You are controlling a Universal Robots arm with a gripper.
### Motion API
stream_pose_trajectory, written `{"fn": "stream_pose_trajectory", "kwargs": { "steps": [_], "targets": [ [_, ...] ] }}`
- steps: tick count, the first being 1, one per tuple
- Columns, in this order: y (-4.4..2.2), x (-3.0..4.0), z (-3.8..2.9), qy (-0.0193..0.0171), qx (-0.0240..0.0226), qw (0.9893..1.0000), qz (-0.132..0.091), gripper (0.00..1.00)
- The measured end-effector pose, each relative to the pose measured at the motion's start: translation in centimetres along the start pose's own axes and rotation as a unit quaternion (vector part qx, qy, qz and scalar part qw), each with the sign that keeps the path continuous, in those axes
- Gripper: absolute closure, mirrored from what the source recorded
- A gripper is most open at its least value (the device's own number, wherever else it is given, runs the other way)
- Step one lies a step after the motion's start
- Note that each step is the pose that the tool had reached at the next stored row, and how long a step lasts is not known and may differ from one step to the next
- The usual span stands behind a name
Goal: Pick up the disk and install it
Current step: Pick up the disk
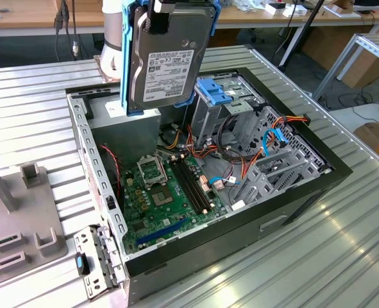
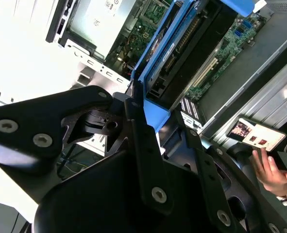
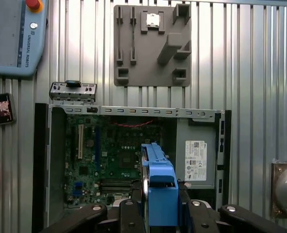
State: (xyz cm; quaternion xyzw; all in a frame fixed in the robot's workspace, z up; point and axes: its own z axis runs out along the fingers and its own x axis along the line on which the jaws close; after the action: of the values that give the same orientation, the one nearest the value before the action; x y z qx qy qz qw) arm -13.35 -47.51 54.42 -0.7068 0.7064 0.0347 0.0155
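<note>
Disk [image 1: 170,61] upright in the tool [image 2: 161,112] above the open computer case [image 1: 304,196]

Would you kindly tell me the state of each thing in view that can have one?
computer case: lying on its side, open, panel off.
disk: upright, held in the air above the computer case.
pincer: shut on the disk.
phone: screen lit.

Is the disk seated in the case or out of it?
Out. The disk hangs upright, clamped in the pincer, above the open computer case, not in the drive cage.
</note>
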Motion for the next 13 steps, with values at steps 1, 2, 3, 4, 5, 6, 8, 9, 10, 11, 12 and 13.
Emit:
{"fn": "stream_pose_trajectory", "kwargs": {
  "steps": [1, 2, 3, 4, 5, 6, 8, 9, 10, 11, 12, 13],
  "targets": [
    [0.0, 0.0, 0.0, 0.0, 0.0, 1.0, 0.0, 0.64],
    [0.0, 0.0, 0.0, 0.0, 0.0, 1.0, 0.0, 0.64],
    [0.0, 0.0, 0.0, 0.0, 0.0, 1.0, 0.0, 0.64],
    [0.0, 0.0, 0.0, 0.0, 0.0, 1.0, 0.0, 0.64],
    [0.0, 0.0, 0.0, 0.0, 0.0, 1.0, 0.0, 0.64],
    [0.0, 0.01, 0.0, 0.0, 0.0, 1.0, 0.0, 0.64],
    [0.0, 0.05, -0.01, 0.0, 0.0, 1.0, 0.0, 0.64],
    [-0.01, 0.15, -0.01, 0.0, 0.0, 1.0, 0.0, 0.64],
    [0.0, 0.28, -0.02, 0.0, 0.0, 1.0, 0.0, 0.64],
    [0.0, 0.6, -0.04, 0.0, 0.0, 1.0, 0.0, 0.64],
    [0.0, 0.7, -0.05, 0.0, 0.0, 1.0, 0.0, 0.64],
    [0.0, 0.74, -0.06, 0.0, 0.0, 1.0, 0.0, 0.64]
  ]
}}
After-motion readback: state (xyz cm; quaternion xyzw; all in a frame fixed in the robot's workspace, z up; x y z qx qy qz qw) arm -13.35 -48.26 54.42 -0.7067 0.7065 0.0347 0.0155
